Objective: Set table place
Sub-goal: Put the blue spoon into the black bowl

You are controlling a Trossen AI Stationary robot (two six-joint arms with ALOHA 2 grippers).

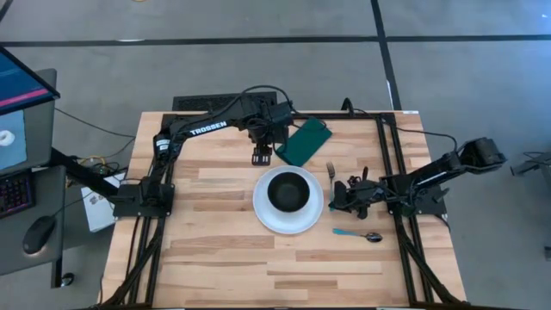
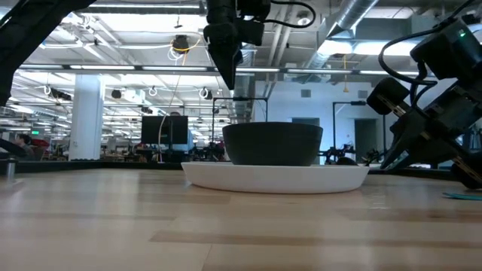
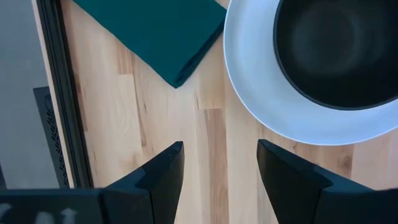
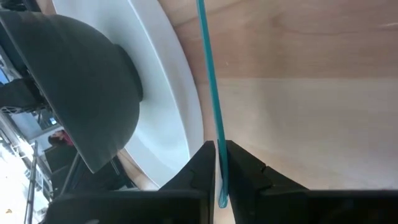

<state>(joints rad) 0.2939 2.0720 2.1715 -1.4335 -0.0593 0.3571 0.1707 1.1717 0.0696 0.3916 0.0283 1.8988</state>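
A light-wood butcher-block table (image 1: 224,258) with black framing fills the middle of the overhead view, standing on a grey floor (image 1: 258,21).

Nearest the front edge, on the right half of the table, a teal-handled spoon (image 1: 359,234) lies flat on the wood, well clear of the other dishes.

Just behind it, the right gripper (image 1: 337,196) sits low over the table, immediately right of the plate. Its jaws are clenched on the teal handle of a fork (image 4: 210,81), which runs forward between the fingers (image 4: 200,163). In the overhead view the fork's tines (image 1: 331,171) poke out toward the far side of the table, close to the plate's rim.

At the centre of the table rests a white plate (image 1: 265,215), and a dark bowl (image 1: 289,190) sits upright on it. From table level, the bowl (image 2: 273,143) rises from the middle of the plate (image 2: 275,178).

Farther back, the left gripper (image 1: 262,158) hangs above bare wood just beyond the plate's far left rim. Its jaws are released, spread apart with nothing between them, and the fingers (image 3: 163,177) frame only tabletop.

Beside it, toward the far edge, a dark green folded napkin (image 1: 304,141) lies flat on the table, its near corner touching the plate's rim.
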